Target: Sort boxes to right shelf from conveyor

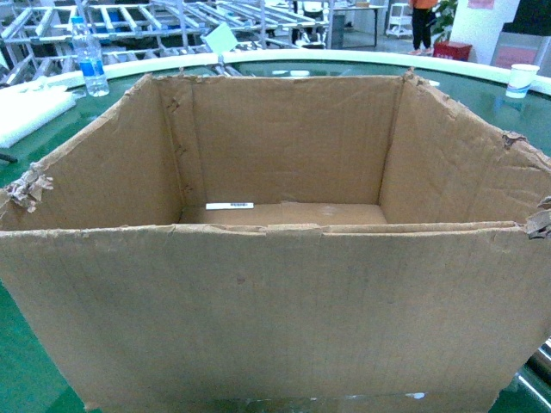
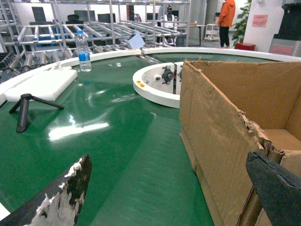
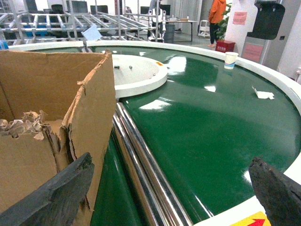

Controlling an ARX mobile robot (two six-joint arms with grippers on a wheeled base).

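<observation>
A large brown cardboard box (image 1: 275, 310) with torn top corners stands open on the dark green conveyor (image 1: 17, 353) and fills the head view. A small white label strip (image 1: 229, 206) lies on its floor. My left gripper (image 2: 174, 188) is open beside the box (image 2: 221, 117); one dark finger (image 2: 277, 188) lies against the torn near corner and the other hangs over the belt (image 2: 117, 141). My right gripper (image 3: 169, 188) is open too, with one finger (image 3: 56, 193) against the box (image 3: 47, 80). The right shelf is out of view. Neither gripper shows in the head view.
Two shiny steel tubes (image 3: 136, 155) run along the belt beside the box. A white round hub (image 2: 155, 84) sits mid-conveyor. A water bottle (image 2: 83, 52), white foam slab (image 2: 42, 84), small black tripod (image 2: 23, 110) and paper cup (image 3: 230, 60) rest on the conveyor. Steel racks (image 2: 108, 28) stand beyond.
</observation>
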